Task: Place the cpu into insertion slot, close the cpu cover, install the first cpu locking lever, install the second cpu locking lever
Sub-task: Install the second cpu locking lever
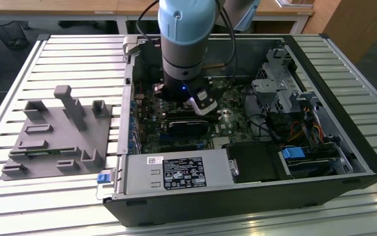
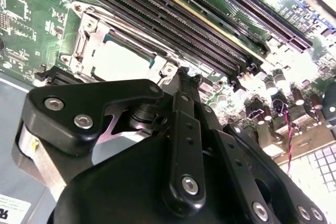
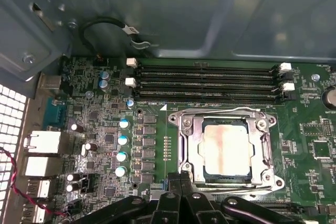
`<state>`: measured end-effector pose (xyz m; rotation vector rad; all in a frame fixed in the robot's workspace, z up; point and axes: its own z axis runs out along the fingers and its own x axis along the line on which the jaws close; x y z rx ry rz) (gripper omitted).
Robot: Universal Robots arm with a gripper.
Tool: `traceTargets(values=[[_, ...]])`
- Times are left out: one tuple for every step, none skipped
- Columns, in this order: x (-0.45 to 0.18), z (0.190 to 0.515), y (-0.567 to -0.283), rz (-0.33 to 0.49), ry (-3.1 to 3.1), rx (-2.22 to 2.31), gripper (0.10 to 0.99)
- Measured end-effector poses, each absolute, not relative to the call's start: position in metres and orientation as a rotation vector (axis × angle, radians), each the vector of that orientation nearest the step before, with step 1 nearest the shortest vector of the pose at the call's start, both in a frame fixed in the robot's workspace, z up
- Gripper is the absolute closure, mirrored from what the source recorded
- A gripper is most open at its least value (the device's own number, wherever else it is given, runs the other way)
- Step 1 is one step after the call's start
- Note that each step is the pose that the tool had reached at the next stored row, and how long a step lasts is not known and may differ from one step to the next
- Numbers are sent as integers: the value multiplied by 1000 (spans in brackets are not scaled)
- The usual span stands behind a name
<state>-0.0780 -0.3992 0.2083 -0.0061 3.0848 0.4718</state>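
Note:
The cpu [image 3: 226, 148] lies flat in the insertion slot [image 3: 277, 183] on the green board, its silvery top showing through the cut-out of the cpu cover [image 3: 191, 145]. The cover is folded down over it. A thin wire lever [image 3: 220, 112] runs along the cover's edge nearest the memory slots. My gripper [image 3: 181, 178] hovers just beside the socket with its black fingers pressed together and nothing between them. In the second wrist view the gripper [image 2: 187, 75] sits close to the cpu [image 2: 123, 61] and its cover [image 2: 84, 40]. From outside, the gripper [image 1: 200, 103] reaches down into the open computer case.
Long black memory slots [image 3: 210, 80] lie beside the socket, with blue capacitors [image 3: 122, 148], rear ports [image 3: 44, 142] and a red-black wire [image 3: 21, 192] nearby. In the case are a power supply [image 1: 175, 172] and drive cage [image 1: 280, 88]. A grey fixture [image 1: 57, 132] rests at the exterior view's left.

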Motion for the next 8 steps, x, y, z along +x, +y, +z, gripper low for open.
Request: traceTargets(values=[[-78,209,-399,472,3085,-6,980],[-78,210,-399,472,3085,-6,980],[-78,210,-399,472,3085,-6,980],[-78,211,-399,472,3085,-6,980],[-78,211,-399,472,3085,-6,980],[-78,212,-399,472,3085,-6,980],[-78,212,-399,472,3085,-6,980],[-78,212,-399,472,3085,-6,980]])
